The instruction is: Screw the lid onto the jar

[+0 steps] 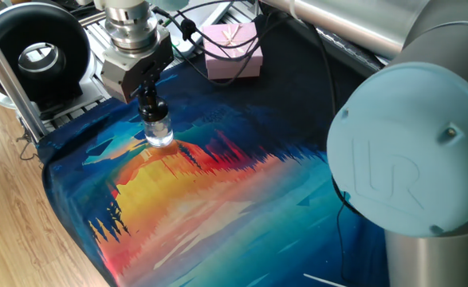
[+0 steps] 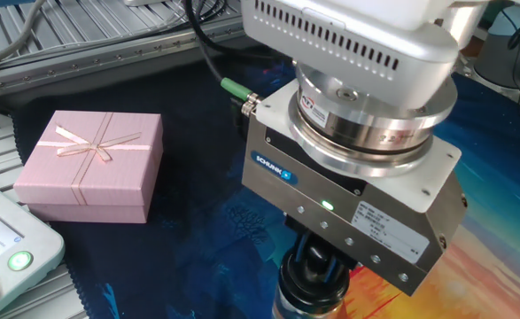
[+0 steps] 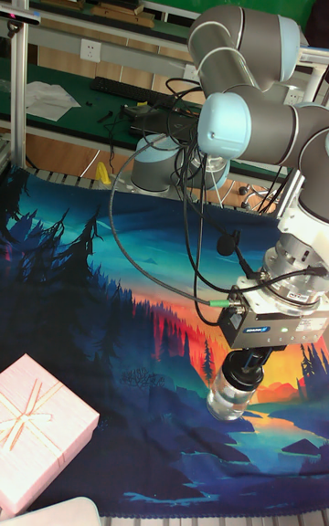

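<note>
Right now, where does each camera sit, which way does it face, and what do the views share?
One fixed view: high behind the arm's big joint, looking down across the cloth at the gripper on the lid and jar.
The other fixed view: close above the wrist, showing the gripper body and pink box.
Tall fixed view: high above the table edge, facing the whole arm.
Shared: gripper, pink box, cloth.
</note>
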You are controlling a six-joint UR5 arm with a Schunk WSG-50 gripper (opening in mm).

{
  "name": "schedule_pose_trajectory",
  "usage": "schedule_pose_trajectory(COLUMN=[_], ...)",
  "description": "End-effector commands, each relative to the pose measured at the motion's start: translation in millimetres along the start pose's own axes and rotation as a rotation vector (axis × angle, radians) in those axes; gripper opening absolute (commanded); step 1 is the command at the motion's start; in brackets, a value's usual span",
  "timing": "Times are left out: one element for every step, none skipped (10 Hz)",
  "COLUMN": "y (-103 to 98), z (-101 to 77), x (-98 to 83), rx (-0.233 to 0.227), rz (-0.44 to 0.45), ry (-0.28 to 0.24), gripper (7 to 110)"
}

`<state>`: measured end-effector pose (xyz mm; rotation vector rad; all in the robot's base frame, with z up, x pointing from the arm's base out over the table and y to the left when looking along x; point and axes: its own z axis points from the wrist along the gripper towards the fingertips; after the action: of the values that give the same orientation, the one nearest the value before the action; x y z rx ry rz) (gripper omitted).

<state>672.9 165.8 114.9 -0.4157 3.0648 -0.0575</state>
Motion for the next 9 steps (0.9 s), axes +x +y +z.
schedule_pose_trajectory(y=[-2.0,-2.6,-0.7,-0.2,-1.9,-3.7,-4.9,-8.4,-11.6], z=[-0.3,-0.3,-0.9,-3.2,-5.3,-3.3,-1.7,-1.9,-2.1], x=[-2.0,-1.0,0.1,2.0,4.1,4.1,3.8,4.3,6.8], rx=[-0.001,0.001,-0.007,-0.007,0.0,0.001,-0.002,0.008,0.017], rz=[0.027,0.027,0.029,0.029,0.027,0.022,0.007,-0.007,-0.025], ry=[-0.015,-0.011,-0.007,0.001,0.011,0.011,0.011,0.015,0.028], gripper=[7,7,7,7,7,7,7,22,22])
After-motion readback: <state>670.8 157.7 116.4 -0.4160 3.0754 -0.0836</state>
